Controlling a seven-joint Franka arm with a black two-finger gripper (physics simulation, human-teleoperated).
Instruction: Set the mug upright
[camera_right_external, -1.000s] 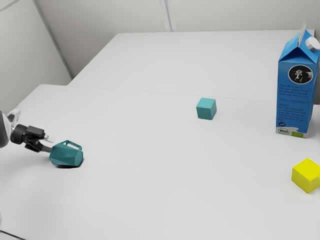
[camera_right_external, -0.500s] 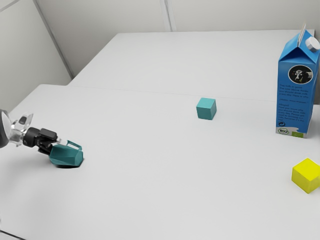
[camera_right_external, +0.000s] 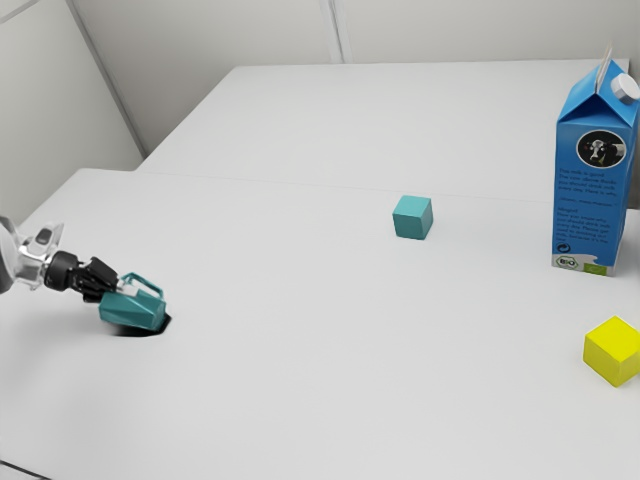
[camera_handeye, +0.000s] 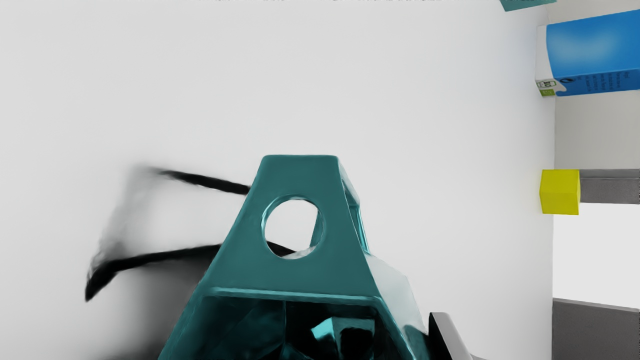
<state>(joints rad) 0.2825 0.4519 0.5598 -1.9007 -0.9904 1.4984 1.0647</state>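
Exterior view: carton (camera_right_external: 588, 190) reads "BIO".

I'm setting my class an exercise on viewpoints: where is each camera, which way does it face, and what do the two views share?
Exterior view: beside the arm, looking down across the table; the arm's end and gripper enter from its left.
Wrist view: on the arm's hand, looking past the tilted mug and over the table; part of the gripper shows at the bottom edge.
Shared: mug, table, yellow cube, milk carton, part of the gripper.
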